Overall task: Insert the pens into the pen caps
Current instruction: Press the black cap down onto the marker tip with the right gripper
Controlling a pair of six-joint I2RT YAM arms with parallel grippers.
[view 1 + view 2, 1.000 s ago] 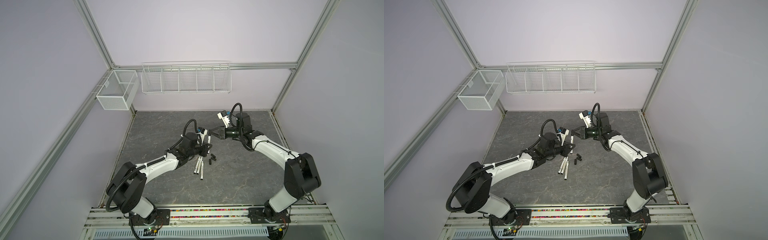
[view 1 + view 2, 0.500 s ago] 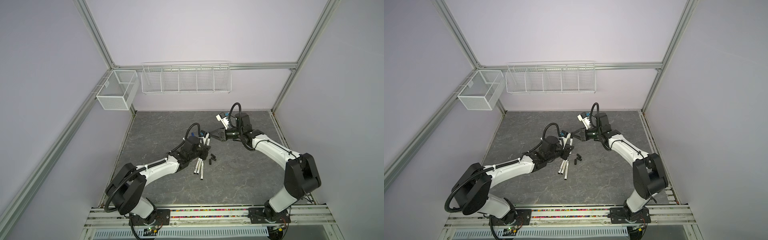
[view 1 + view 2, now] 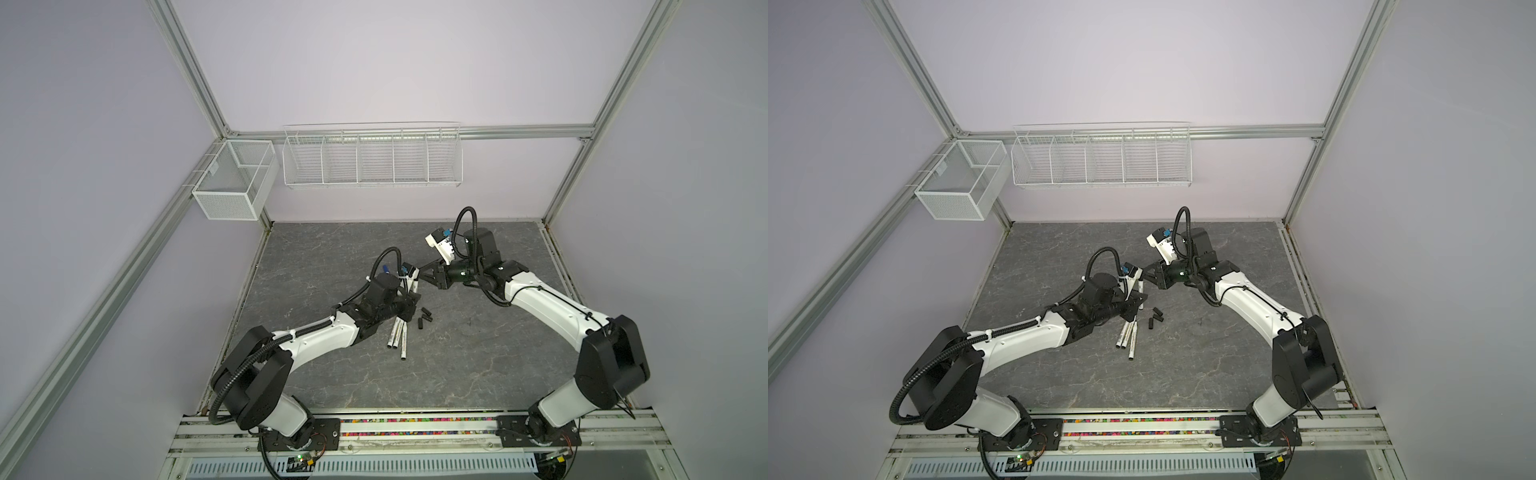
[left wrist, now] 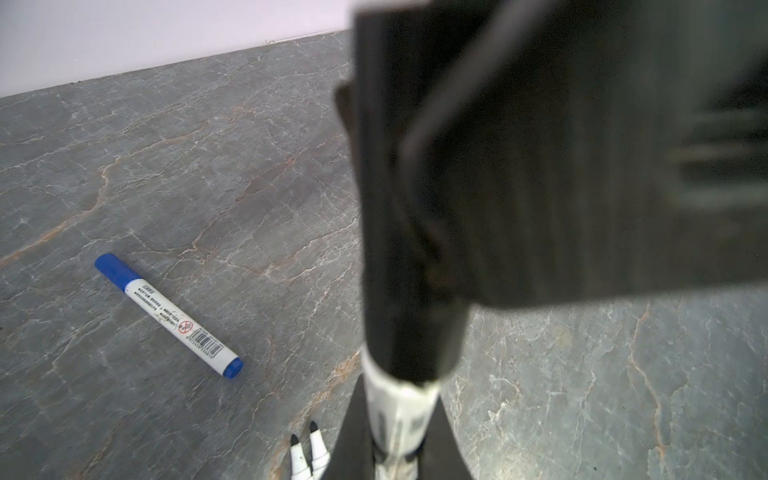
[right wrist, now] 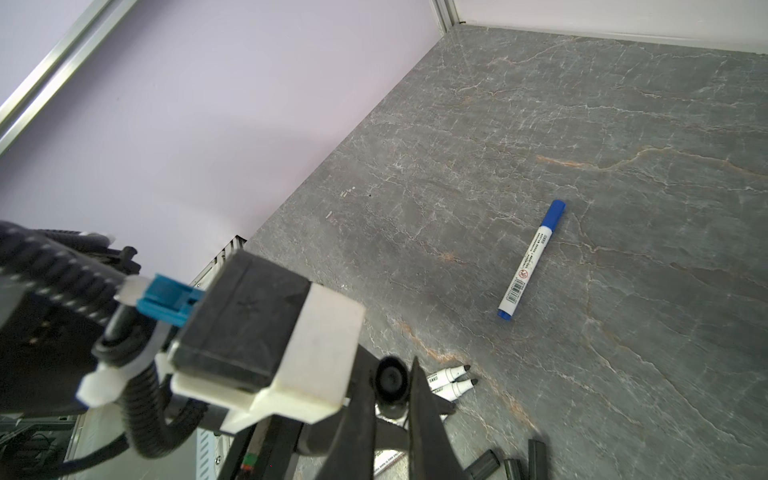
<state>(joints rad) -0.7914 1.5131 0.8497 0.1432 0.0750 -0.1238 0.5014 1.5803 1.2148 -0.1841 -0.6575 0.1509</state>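
A white pen (image 4: 397, 409) stands between the jaws of my left gripper (image 4: 399, 399), which is shut on its barrel. A black pen cap (image 5: 390, 380) sits over that pen's upper end, and my right gripper (image 5: 392, 374) is shut on it. In both top views the two grippers meet above the middle of the table: left gripper (image 3: 409, 300) (image 3: 1138, 301), right gripper (image 3: 428, 277) (image 3: 1149, 277). Uncapped pens (image 3: 398, 334) (image 3: 1127, 334) lie in a bunch under the left arm. Loose black caps (image 3: 424, 318) (image 3: 1156, 322) (image 5: 486, 463) lie beside them. A blue-capped pen (image 4: 166, 316) (image 5: 532, 257) lies apart.
The grey stone-patterned table (image 3: 457, 365) is walled on three sides. A wire rack (image 3: 372, 160) hangs on the back wall and a mesh box (image 3: 232, 183) on the left wall, above the table. The left wrist camera (image 5: 257, 332) fills the near part of the right wrist view.
The two grippers have closed the gap between them. The left one held its pen at about the same height, the right one shifted a little sideways, and the cap now sits on the pen's end.
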